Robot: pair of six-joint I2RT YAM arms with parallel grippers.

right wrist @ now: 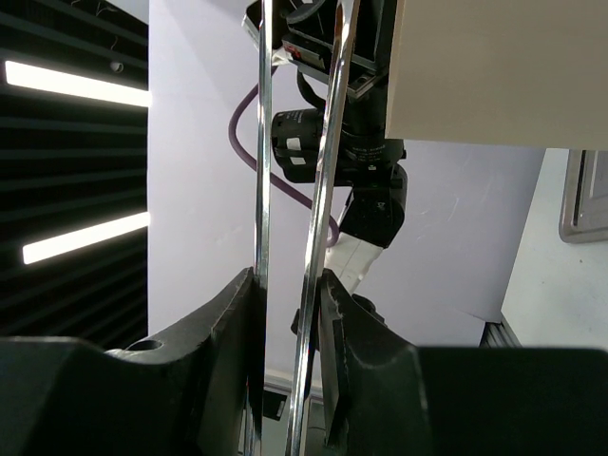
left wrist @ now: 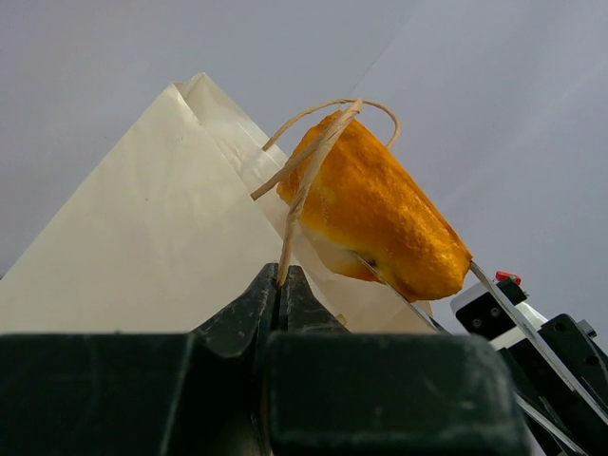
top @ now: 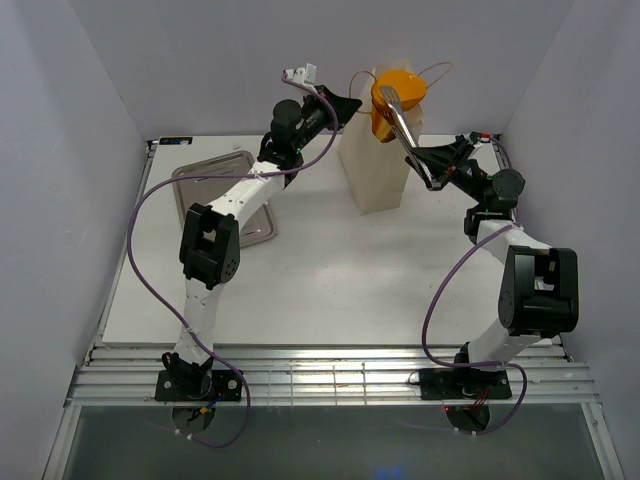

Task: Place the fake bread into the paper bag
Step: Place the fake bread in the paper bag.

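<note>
the bag (top: pixel 378 175) stands at the far middle of the table (top: pixel 330 290); a sideways tug could tip or slide it. the right gripper (right wrist: pixel 285 285) is clamped on the tongs (top: pixel 412 140), whose long reach would magnify any wobble. the bread (left wrist: pixel 375 214) is gripped in their tips just above the bag's mouth; let go off-centre, it may strike the rim and fall outside. the left gripper (left wrist: pixel 283 285) is pinched tight on a handle cord (left wrist: pixel 304 171), which could snag the bread or slip free
</note>
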